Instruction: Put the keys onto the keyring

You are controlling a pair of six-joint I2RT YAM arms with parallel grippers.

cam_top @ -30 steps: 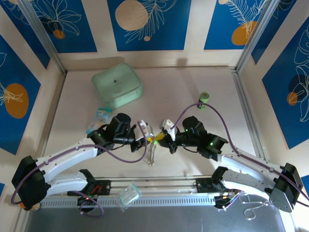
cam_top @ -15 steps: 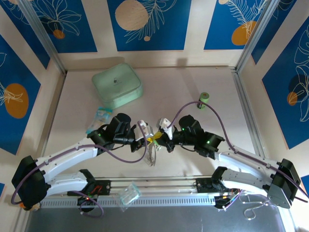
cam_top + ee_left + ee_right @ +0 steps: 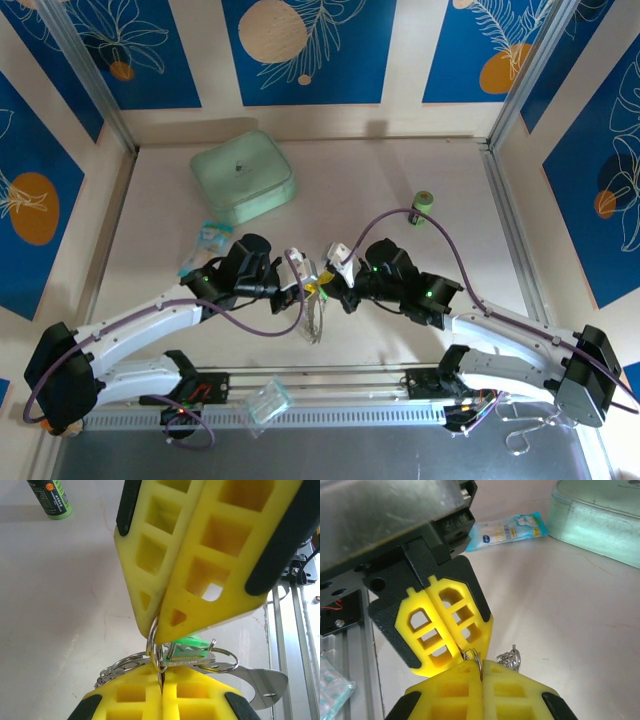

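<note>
Nearest, along the bench edge: a metal rail (image 3: 330, 415) with a crumpled clear bag (image 3: 268, 402) lying on it. The bench (image 3: 400, 170) itself is pale and matt, with hairline cracks visible from the left wrist.

Just past the rail, the left claw (image 3: 305, 285) and right claw (image 3: 335, 282) meet tip to tip at mid-bench. Both are pinched fully closed on the keyring (image 3: 315, 318) (a thin wire loop caught between the two pairs of yellow fingers (image 3: 432, 667)). The rest of it hangs below as a silvery tangle.

The green-headed key (image 3: 192, 642) sits right at the left claw's tips among the loops, and the silver key (image 3: 262, 680) juts out beside it. Whether either is threaded on, I cannot tell.

Farther out:
- Blue-and-white packet (image 3: 205, 243), left of the left arm; print too small to read.
- Green can (image 3: 422, 207), upright at right; dark label with an orange mark and white lettering, illegible.
- Mint-green box (image 3: 243, 178), rounded square, back left.

Walls are pale panels with blue posters showing white leaf outlines and orange discs. Aluminium posts stand at the corners.
</note>
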